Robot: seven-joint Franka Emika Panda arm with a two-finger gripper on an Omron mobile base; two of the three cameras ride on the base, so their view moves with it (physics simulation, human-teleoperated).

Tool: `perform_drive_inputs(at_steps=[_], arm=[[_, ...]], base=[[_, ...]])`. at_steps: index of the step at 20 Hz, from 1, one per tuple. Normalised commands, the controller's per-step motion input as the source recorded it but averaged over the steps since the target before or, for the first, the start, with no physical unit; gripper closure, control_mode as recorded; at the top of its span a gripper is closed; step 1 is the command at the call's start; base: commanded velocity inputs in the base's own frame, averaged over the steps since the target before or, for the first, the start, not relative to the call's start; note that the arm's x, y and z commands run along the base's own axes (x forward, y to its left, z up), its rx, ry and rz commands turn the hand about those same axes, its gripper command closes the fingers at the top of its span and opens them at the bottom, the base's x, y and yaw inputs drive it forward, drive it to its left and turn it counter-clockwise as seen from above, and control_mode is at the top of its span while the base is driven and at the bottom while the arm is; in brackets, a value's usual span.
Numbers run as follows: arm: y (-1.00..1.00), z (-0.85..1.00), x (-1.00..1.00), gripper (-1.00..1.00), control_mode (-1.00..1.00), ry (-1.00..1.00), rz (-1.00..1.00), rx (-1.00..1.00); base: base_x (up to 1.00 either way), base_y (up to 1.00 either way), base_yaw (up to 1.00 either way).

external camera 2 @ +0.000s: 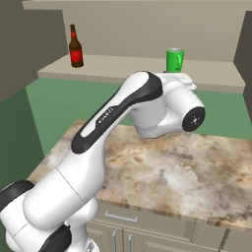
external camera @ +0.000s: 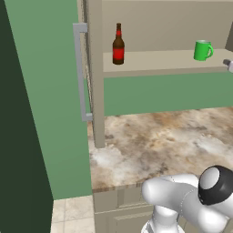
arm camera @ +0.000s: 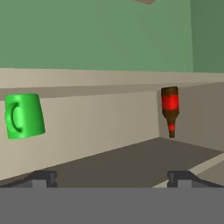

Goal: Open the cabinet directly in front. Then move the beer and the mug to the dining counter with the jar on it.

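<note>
Cabinet (external camera: 95, 82) already open: left door swung out edge-on, bar handle (external camera: 81, 73) facing outward, shelf (external camera 2: 123, 66) exposed. First step judged complete.

Marble worktop (external camera: 164, 136) below the shelf, bare of task items. Dining counter and jar outside these views, so neither delivery done.

Arm (external camera 2: 113, 113) raised over the worktop, wrist level with the shelf and close beside the mug.

Beer (external camera: 118, 44) upright on the shelf's left part, untouched, well apart from the mug.

Mug (external camera 2: 174, 60) upright on the shelf's right part, untouched; inverted in the rolled hand view, off to one side of the fingers.

Gripper (arm camera: 111, 178) open wide, empty, fingertips (arm camera: 43, 177) pointing into the cabinet with nothing between them.

Remaining, by judgement: grasp one item, carry to the dining counter, return for the other.
</note>
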Motion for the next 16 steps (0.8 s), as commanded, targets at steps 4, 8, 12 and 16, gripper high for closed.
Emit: perform_drive_inputs(at_steps=[4,8,12,16], arm=[[0.00,0.00,0.14,-1.00,-1.00,-0.10,0.00,0.00],[-0.05,0.00,0.05,-1.00,-1.00,-0.13,0.00,-0.02],[-0.10,0.00,0.06,-1.00,-1.00,-0.05,0.00,-0.05],[-0.08,0.00,0.11,-1.00,-1.00,0.00,0.00,-0.04]], base=[[0.00,0.00,0.00],[0.00,0.00,0.00],[0.00,0.00,0.00],[0.00,0.00,0.00]])
